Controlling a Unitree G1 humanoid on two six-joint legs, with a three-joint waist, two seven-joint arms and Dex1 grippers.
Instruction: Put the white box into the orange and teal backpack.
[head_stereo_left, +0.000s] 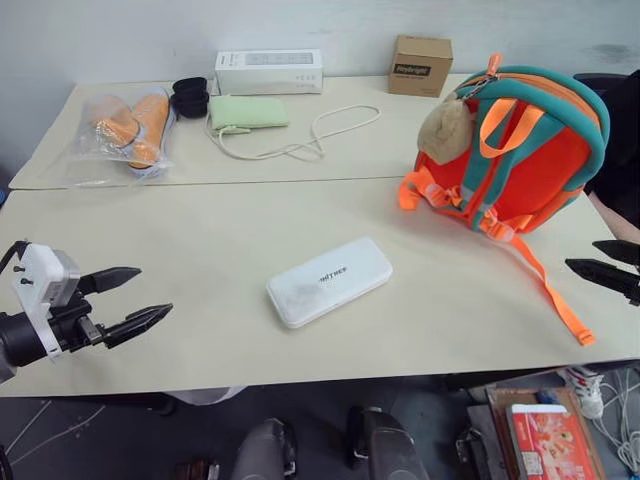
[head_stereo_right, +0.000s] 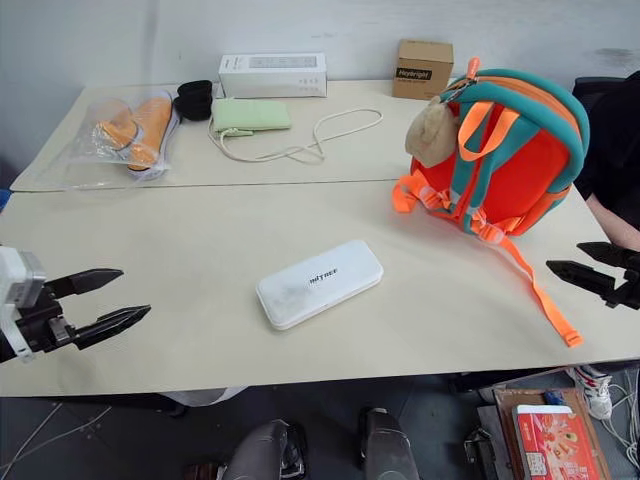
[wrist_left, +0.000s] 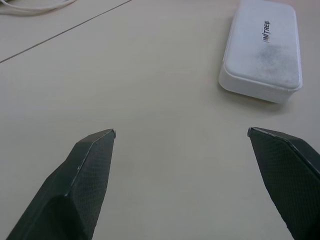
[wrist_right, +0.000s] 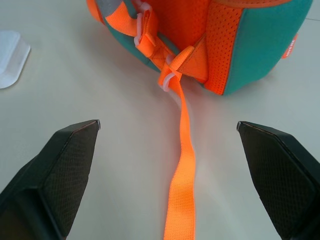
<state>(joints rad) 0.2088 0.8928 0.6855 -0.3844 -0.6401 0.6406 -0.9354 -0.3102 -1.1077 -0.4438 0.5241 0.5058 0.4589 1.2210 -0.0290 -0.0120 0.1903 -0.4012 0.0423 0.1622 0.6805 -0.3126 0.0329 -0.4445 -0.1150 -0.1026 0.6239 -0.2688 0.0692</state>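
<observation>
The left gripper (head_stereo_left: 150, 296), two black tapered fingers on a white-cased wrist, hangs low on the robot's left with jaws spread wide, empty; the black right gripper (head_stereo_left: 581, 257) at the opposite edge is likewise wide apart, empty.

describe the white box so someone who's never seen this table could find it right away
On the near beige table, left of the orange and teal backpack, the white box lies flat by itself. It is glossy with rounded corners, unlike the sharp-edged white carton at the far wall.

Dark "UNITREE" letters on top of the white box (wrist_left: 262, 49); "Heybright" on the small brown box (head_stereo_right: 424, 69) at the table's far edge.
</observation>
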